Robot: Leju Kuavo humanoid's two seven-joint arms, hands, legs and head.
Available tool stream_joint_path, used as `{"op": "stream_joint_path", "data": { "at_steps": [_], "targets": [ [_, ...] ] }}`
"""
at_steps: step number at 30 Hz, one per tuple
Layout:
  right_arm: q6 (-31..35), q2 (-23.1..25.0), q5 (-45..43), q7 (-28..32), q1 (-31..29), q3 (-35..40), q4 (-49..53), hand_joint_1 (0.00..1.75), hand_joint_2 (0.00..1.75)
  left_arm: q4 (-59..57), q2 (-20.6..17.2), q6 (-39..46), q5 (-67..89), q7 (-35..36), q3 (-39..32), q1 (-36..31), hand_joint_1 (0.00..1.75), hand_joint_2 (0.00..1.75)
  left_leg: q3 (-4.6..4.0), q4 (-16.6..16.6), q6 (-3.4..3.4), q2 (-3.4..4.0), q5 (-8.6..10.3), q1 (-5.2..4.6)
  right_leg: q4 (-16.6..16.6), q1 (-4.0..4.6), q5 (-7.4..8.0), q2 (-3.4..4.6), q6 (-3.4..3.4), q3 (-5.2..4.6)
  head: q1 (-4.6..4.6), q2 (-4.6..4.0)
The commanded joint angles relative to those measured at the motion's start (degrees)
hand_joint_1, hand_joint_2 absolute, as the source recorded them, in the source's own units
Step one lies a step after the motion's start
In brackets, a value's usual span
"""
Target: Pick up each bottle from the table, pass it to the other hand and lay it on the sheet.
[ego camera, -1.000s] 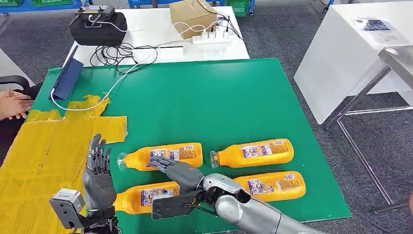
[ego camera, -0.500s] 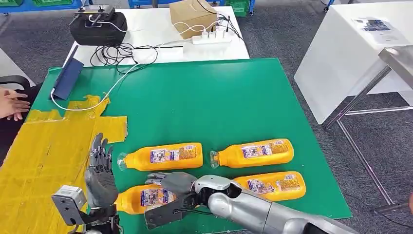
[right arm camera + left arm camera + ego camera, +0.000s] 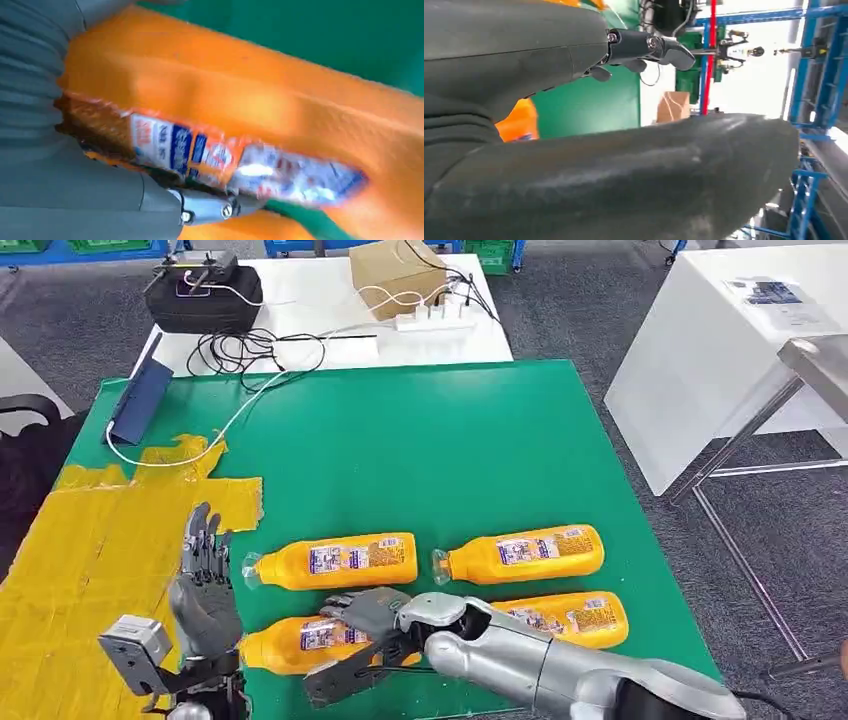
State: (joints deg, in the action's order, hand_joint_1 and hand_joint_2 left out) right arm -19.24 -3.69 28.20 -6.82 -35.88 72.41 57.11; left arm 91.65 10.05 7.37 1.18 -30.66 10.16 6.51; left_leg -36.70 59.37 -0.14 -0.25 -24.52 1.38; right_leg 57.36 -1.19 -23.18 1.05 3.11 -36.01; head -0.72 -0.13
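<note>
Since a second ago the right hand (image 3: 365,615) has slid off the far-left bottle (image 3: 335,561) and come down over the near-left bottle (image 3: 300,638), which has stayed put on the green surface (image 3: 420,440); a person's hand at the left edge has gone. In the right wrist view the bottle (image 3: 260,115) lies against the palm, with the hand still open, so I judge it not yet gripped or lifted.

The left hand (image 3: 205,590) stands upright just beside the bottle's cap end, fingers (image 3: 205,540) spread wide and holding nothing, above the yellow sheet (image 3: 90,560).

The likely trouble is the smooth, round body rolling or slipping as it rises, since the hand sits at mid-label. If the bottle swings, it could knock the two neighbours lying close by. In the pass, letting go before the left hand closes would drop it.
</note>
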Motion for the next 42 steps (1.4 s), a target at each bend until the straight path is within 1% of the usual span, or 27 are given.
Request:
{"op": "stream_joint_path", "data": {
  "at_steps": [1,2,3,5,7,9,11,13,15,16,19,22,23,24,25,26,27,30,31,32,33,35,37,38,39,40,42],
  "targets": [
    [-2.8,-0.8,2.2,0.3,-1.6,9.9,-4.5,0.24,1.75,-2.6,0.3,0.1,-3.7,0.0,-0.1,-2.5,0.00,0.00,0.44,-0.2,0.10,-0.01,-0.08,-0.01,-0.1,0.04,-0.08,-0.13,-0.16,0.41,0.00,0.00],
    [-2.7,-0.9,2.2,0.3,-1.4,10.0,-4.8,1.68,1.75,-2.4,0.4,0.3,-4.4,-0.1,-0.3,-2.4,0.00,0.00,0.37,-0.1,0.08,-0.06,-0.05,-0.02,-0.1,0.02,-0.06,-0.17,-0.12,0.33,0.00,0.00],
    [-2.5,-1.2,1.8,0.2,-1.1,9.9,-5.4,1.75,1.75,-2.1,0.7,0.7,-5.5,-0.1,-0.8,-2.1,0.00,0.00,0.52,-0.2,0.09,-0.10,-0.06,-0.01,-0.2,0.06,-0.08,-0.24,-0.17,0.49,0.00,0.00],
    [-2.2,-1.4,2.0,0.2,-0.7,10.3,-6.0,1.75,1.75,-1.3,1.5,1.7,-7.9,-0.3,-2.0,-2.0,0.00,0.00,0.39,-0.1,0.03,-0.04,-0.05,0.01,-0.1,0.05,-0.03,-0.13,-0.09,0.32,0.00,0.00],
    [-1.5,-1.5,2.1,-0.1,-0.6,10.6,-6.2,1.75,1.75,0.0,2.9,4.2,-10.4,-0.8,-4.0,-1.7,0.00,0.00,0.50,-0.1,0.01,0.00,-0.08,0.02,-0.1,0.06,-0.03,-0.10,-0.09,0.39,0.00,0.00],
    [-0.8,-1.7,1.9,-1.4,-0.2,10.5,-5.9,1.75,1.75,2.7,4.7,9.7,-14.1,-2.1,-7.3,-1.0,0.00,0.00,0.78,-0.2,0.04,0.02,-0.10,0.02,-0.2,0.09,-0.03,-0.15,-0.19,0.63,0.00,0.00],
    [-0.8,-1.5,2.0,-1.5,-0.1,10.7,-5.8,1.75,1.75,3.5,4.3,9.9,-14.4,-2.0,-7.5,-0.9,0.00,0.00,0.68,-0.1,-0.05,0.09,-0.12,0.05,-0.1,0.09,-0.02,0.04,-0.11,0.51,0.00,0.00],
    [-0.8,-1.5,2.0,-1.5,-0.1,10.7,-5.8,1.75,1.75,3.5,4.3,9.9,-14.4,-2.0,-7.5,-0.9,0.00,0.00,0.82,-0.1,-0.06,0.14,-0.13,0.03,-0.1,0.08,-0.02,0.09,-0.12,0.61,0.00,0.00],
    [-0.8,-1.5,2.0,-1.5,-0.1,10.7,-5.8,1.75,1.75,3.5,4.3,9.9,-14.4,-2.0,-7.5,-0.9,0.00,0.00,0.89,-0.1,-0.04,0.05,-0.10,0.04,-0.1,0.09,-0.03,0.00,-0.15,0.68,0.00,0.00],
    [-0.8,-1.5,1.8,-1.9,-0.3,10.7,-5.5,1.75,1.75,4.0,5.0,11.0,-15.9,-2.2,-8.2,-0.6,0.00,0.00,0.94,-0.2,-0.01,0.03,-0.08,0.03,-0.2,0.09,-0.02,-0.06,-0.18,0.73,0.00,0.00],
    [-1.5,-2.0,0.6,-2.7,-1.8,10.6,-4.4,1.75,1.75,5.9,4.7,12.7,-19.8,-2.3,-10.0,0.4,0.00,0.00,0.93,-0.1,-0.03,0.16,-0.13,0.04,-0.1,0.09,-0.02,0.11,-0.15,0.73,0.00,0.00],
    [3.8,-1.1,-4.5,-6.4,1.1,3.9,-4.2,1.75,1.75,7.0,5.4,14.8,-23.2,-1.6,-12.1,1.4,0.00,0.00,1.06,-0.2,0.01,0.10,-0.13,0.02,-0.2,0.08,-0.03,0.02,-0.19,0.88,0.00,0.00],
    [9.5,0.5,-10.7,-5.1,4.6,-2.4,-3.0,1.75,1.75,9.0,6.3,17.1,-25.7,-2.8,-14.7,3.1,0.00,0.00,1.01,-0.2,-0.03,0.10,-0.13,0.03,-0.2,0.09,-0.03,0.04,-0.17,0.82,0.00,0.00],
    [15.6,1.7,-16.6,-1.7,8.6,-8.9,-0.9,1.75,1.75,10.9,6.5,18.2,-27.2,-2.7,-16.1,4.9,0.00,0.00,1.07,-0.2,-0.01,0.07,-0.13,0.03,-0.2,0.09,-0.05,-0.02,-0.20,0.90,0.00,0.00],
    [20.5,1.9,-18.9,1.6,11.7,-11.9,2.5,1.75,1.75,11.9,6.5,19.5,-27.7,-2.6,-16.9,6.0,0.00,1.75,1.03,-0.2,-0.04,0.15,-0.16,0.07,-0.2,0.12,-0.04,0.09,-0.17,0.85,0.00,0.00],
    [24.1,1.9,-21.4,5.6,16.0,-15.0,8.8,1.75,1.75,12.7,6.1,20.4,-28.4,-2.6,-16.8,6.6,0.00,1.75,1.13,-0.2,-0.03,0.20,-0.20,0.09,-0.2,0.15,-0.07,0.12,-0.22,0.95,-0.02,0.00],
    [24.8,1.3,-20.8,3.8,16.9,-14.6,11.7,1.75,1.75,13.1,6.0,20.9,-28.5,-2.6,-16.4,6.7,0.00,1.75,1.05,-0.1,-0.06,0.14,-0.21,0.13,-0.2,0.18,-0.09,0.12,-0.18,0.94,0.00,0.00],
    [24.9,0.8,-20.8,2.8,17.3,-14.4,13.3,1.75,1.75,12.9,6.0,21.4,-28.3,-2.6,-15.9,6.3,0.00,1.75,0.86,-0.1,-0.09,0.09,-0.27,0.08,0.0,0.13,-0.21,0.08,-0.26,0.73,-0.02,0.00],
    [26.3,0.9,-21.0,4.5,17.9,-15.5,13.9,1.75,1.75,12.8,5.9,21.4,-28.7,-2.5,-15.6,6.1,0.00,1.75,0.65,0.0,-0.12,0.02,-0.21,0.07,0.0,0.11,-0.15,0.08,-0.21,0.56,-0.02,0.00],
    [28.2,0.8,-21.3,7.8,19.7,-17.7,15.6,1.75,1.75,12.3,5.4,21.3,-28.9,-2.2,-15.2,6.3,0.00,1.75,0.72,-0.1,-0.08,0.02,-0.26,0.08,0.0,0.14,-0.20,0.04,-0.26,0.61,0.00,0.00],
    [29.5,0.8,-20.8,10.9,22.2,-20.0,19.0,1.75,1.75,11.9,4.1,19.4,-28.5,-1.9,-13.7,6.5,0.00,1.75,0.68,-0.1,-0.08,-0.05,-0.24,0.07,-0.1,0.12,-0.20,-0.02,-0.23,0.58,0.00,0.00],
    [29.5,1.1,-20.5,14.2,26.0,-23.3,25.1,1.75,1.75,11.0,1.8,11.5,-29.0,0.1,-11.0,6.7,0.00,1.75,0.60,-0.1,-0.05,-0.11,-0.23,0.04,0.0,0.09,-0.24,-0.12,-0.22,0.55,-0.02,0.00],
    [28.3,1.4,-19.8,15.9,28.4,-25.5,29.0,1.75,1.75,10.1,1.1,1.7,-30.1,1.9,-9.8,7.2,0.00,1.75,0.37,-0.1,-0.10,-0.09,-0.19,0.03,0.0,0.05,-0.19,-0.07,-0.19,0.32,-0.02,0.00],
    [27.9,1.5,-19.3,16.8,29.5,-26.4,30.9,1.75,1.75,10.0,1.2,-1.1,-28.8,1.9,-9.4,7.4,0.00,1.75,0.48,-0.1,-0.06,-0.11,-0.25,0.03,0.0,0.06,-0.26,-0.13,-0.24,0.43,-0.02,0.00],
    [27.5,1.6,-19.2,17.2,30.2,-27.0,31.8,1.75,1.75,9.9,1.0,-3.2,-28.1,1.9,-8.8,7.5,0.00,1.75,0.41,-0.1,-0.09,-0.08,-0.23,0.05,0.0,0.08,-0.22,-0.08,-0.22,0.36,-0.02,0.00],
    [27.5,1.6,-19.2,17.2,30.2,-27.0,31.8,1.75,1.75,9.9,1.0,-3.2,-28.1,1.9,-8.8,7.5,0.00,1.75,0.51,-0.1,-0.06,-0.12,-0.26,0.02,0.0,0.06,-0.27,-0.15,-0.25,0.46,-0.02,0.00],
    [27.4,1.6,-19.2,17.2,30.2,-27.0,32.0,1.75,1.75,9.9,1.3,-3.3,-28.0,1.9,-8.7,7.5,0.00,1.75,0.32,-0.1,-0.09,-0.03,-0.22,0.03,0.0,0.05,-0.18,-0.03,-0.21,0.27,-0.02,0.00]
  ]
}}
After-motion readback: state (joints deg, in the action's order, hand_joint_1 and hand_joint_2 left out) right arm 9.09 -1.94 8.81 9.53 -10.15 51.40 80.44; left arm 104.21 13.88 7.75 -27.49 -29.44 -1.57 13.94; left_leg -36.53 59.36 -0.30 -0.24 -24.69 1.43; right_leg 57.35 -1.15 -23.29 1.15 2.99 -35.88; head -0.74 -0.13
